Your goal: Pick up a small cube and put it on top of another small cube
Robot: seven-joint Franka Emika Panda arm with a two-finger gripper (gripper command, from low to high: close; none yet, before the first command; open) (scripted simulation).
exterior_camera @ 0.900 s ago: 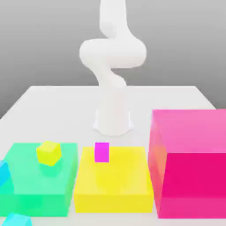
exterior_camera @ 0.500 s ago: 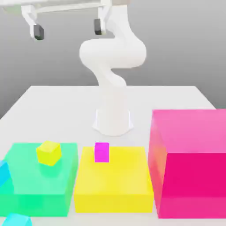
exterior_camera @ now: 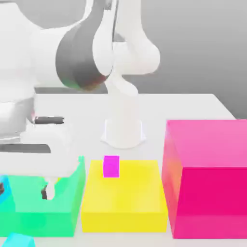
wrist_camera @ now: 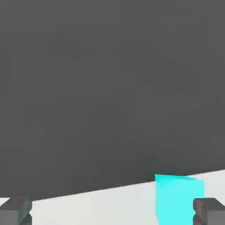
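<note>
One arm stands on the white surface, its base upright behind the blocks and its links bent forward and down toward the exterior view's left. The big grey-and-white hand body fills that side and hangs over the green block, with one finger reaching down in front of the block's top. In the hand view two dark grey pads sit far apart at the two lower corners, so the jaws are spread wide and hold nothing. Between them lies open white surface, and a cyan cube stands just beside the pad on its side of the frame.

A small magenta cube rests on the yellow block, near that block's rear edge and toward its green-side corner. It is apart from the hand. The yellow block sits just beside the green block with only a thin seam between them. A tall pink block rises just beside the yellow one on the exterior view's right, closing that side like a wall. Cyan pieces show at the lower left corner of the exterior view, near the green block's front edge. Behind the blocks, around the base, the surface lies open out to its rear edge.
</note>
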